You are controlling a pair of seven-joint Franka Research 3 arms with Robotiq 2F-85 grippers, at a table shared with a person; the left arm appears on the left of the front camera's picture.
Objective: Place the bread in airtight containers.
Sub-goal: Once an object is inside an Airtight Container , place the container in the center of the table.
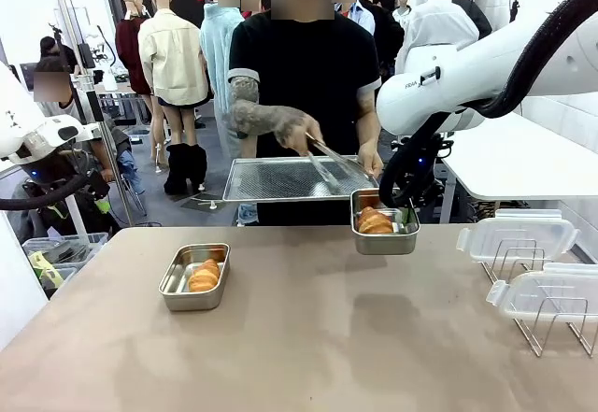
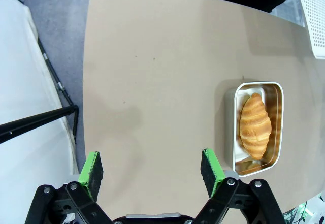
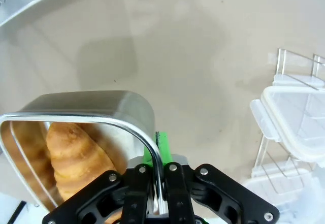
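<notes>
A steel pan (image 1: pixel 194 278) rests on the table's left half with a croissant (image 1: pixel 205 276) in it; the left wrist view has this pan (image 2: pixel 277 94) and croissant (image 2: pixel 255 125) to the right of my open left gripper (image 2: pixel 152 172), which hangs above bare tabletop. My right gripper (image 1: pixel 407 212) is shut on the right rim of a second pan (image 1: pixel 384 238), held in the air above the far table edge with a croissant (image 1: pixel 375 222) inside. In the right wrist view the fingers (image 3: pixel 158 153) pinch that pan's rim (image 3: pixel 91 116) beside the croissant (image 3: pixel 76 155).
A person at the far side holds a large flat mesh tray (image 1: pixel 280 180) and tongs (image 1: pixel 329 163) right behind the lifted pan. Two clear lids (image 1: pixel 519 236) (image 1: pixel 551 292) lean in a wire rack (image 1: pixel 551 330) at the table's right edge.
</notes>
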